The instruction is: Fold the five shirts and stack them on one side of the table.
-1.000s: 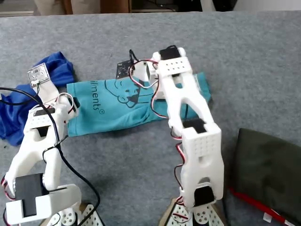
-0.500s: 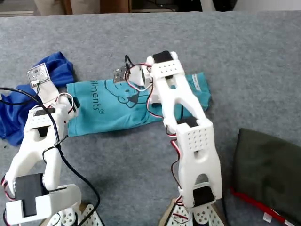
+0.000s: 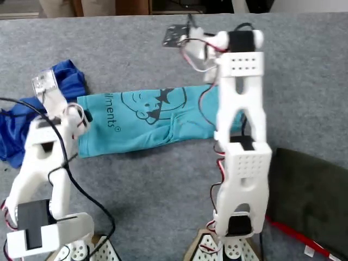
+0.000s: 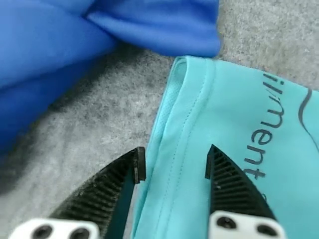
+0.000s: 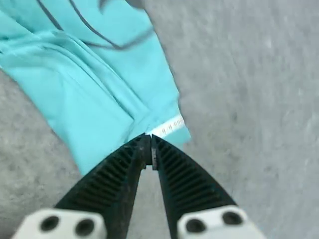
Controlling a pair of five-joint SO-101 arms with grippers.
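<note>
Teal shirt (image 3: 147, 119) lies flat mid-table, blue shirt (image 3: 70, 80) at its ten o'clock. Left gripper (image 4: 173, 163) gapes astride the teal hem; right gripper (image 5: 150, 148) is pinched closed.

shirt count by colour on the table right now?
Teal shirt: 1
Blue shirt: 1
Dark green folded garment: 1
Total: 3
A red edge shows under the dark green one; too little is visible to count it.
</note>
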